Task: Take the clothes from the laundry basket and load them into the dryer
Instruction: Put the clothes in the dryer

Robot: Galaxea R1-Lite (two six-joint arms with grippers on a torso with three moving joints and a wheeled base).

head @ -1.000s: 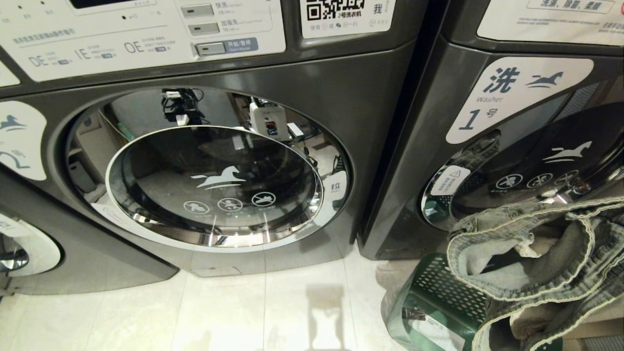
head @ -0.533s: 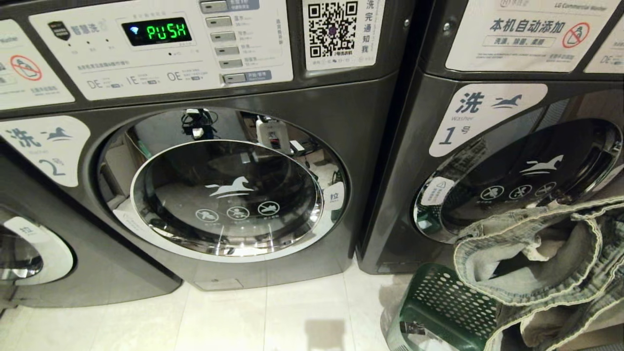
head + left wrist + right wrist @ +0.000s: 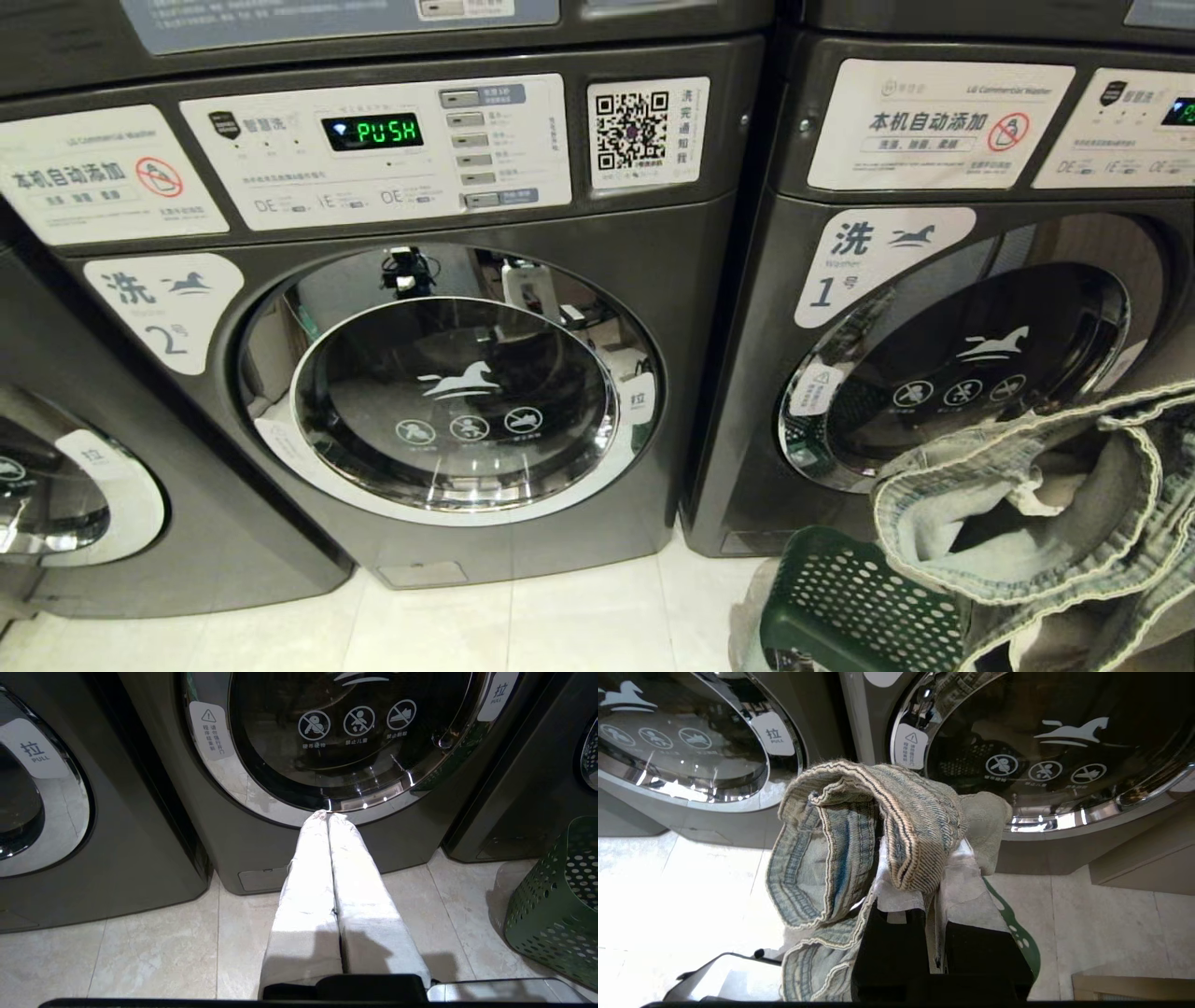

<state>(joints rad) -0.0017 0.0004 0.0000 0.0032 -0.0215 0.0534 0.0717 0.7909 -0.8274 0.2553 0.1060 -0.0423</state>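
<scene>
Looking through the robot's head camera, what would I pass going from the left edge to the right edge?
A partly visible round door with a pull tag → the washer marked 2 with its green PUSH display → the QR sticker → the washer marked 1 → the denim garment, hanging above the green basket.

faded blue denim clothes (image 3: 1036,509), green basket (image 3: 854,607)

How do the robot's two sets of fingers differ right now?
The right fingers are shut on a faded grey-blue denim garment, lifted above the green perforated plastic basket. The left fingers are shut on nothing, pointing at a dark grey machine's round door. Both pairs wear white wrapping.
</scene>
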